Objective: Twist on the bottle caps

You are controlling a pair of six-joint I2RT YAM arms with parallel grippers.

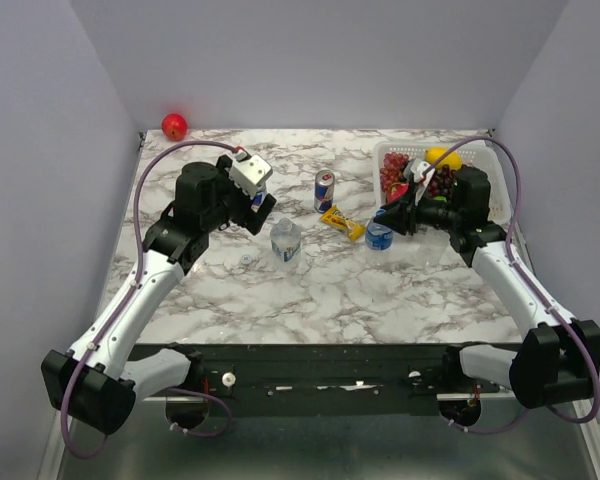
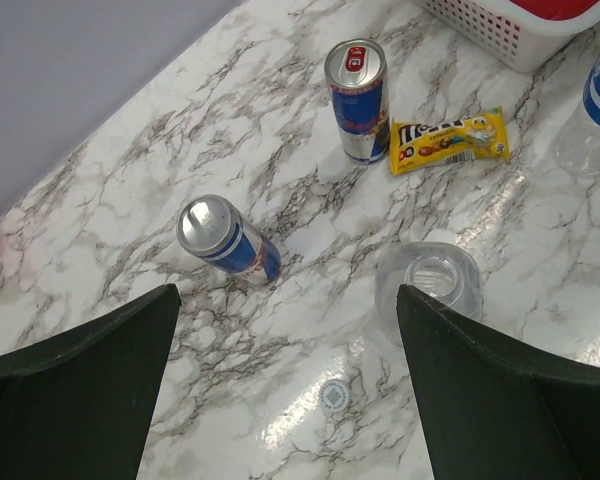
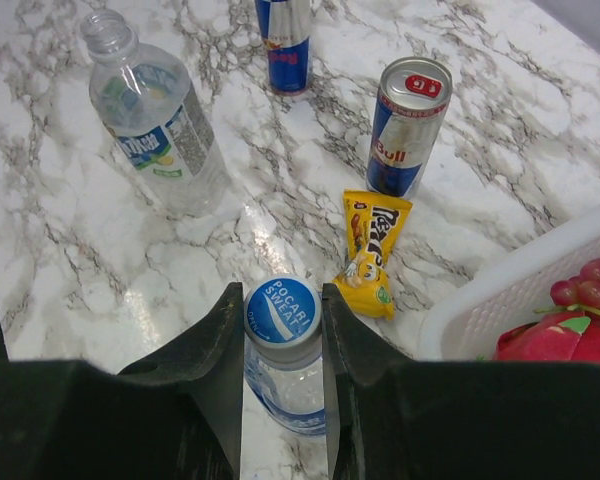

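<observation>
My right gripper (image 3: 282, 295) is shut on the blue cap (image 3: 282, 309) sitting on a clear bottle (image 3: 286, 390) that stands upright; in the top view this gripper (image 1: 384, 221) is at the bottle (image 1: 379, 238) beside the basket. A second bottle (image 1: 286, 241) stands uncapped mid-table and shows in both wrist views (image 2: 432, 283) (image 3: 156, 122). A whitish cap (image 2: 334, 396) lies flat on the marble just left of it (image 1: 246, 260). My left gripper (image 2: 287, 292) is open and empty, above the table over that loose cap, and in the top view (image 1: 257, 203) it is back-left of the uncapped bottle.
Two blue-and-silver cans (image 2: 357, 85) (image 2: 227, 240) stand behind the bottles. A yellow candy pack (image 1: 342, 222) lies between can and capped bottle. A white basket (image 1: 500, 190) of fruit is at the back right. A red apple (image 1: 174, 126) sits in the back-left corner.
</observation>
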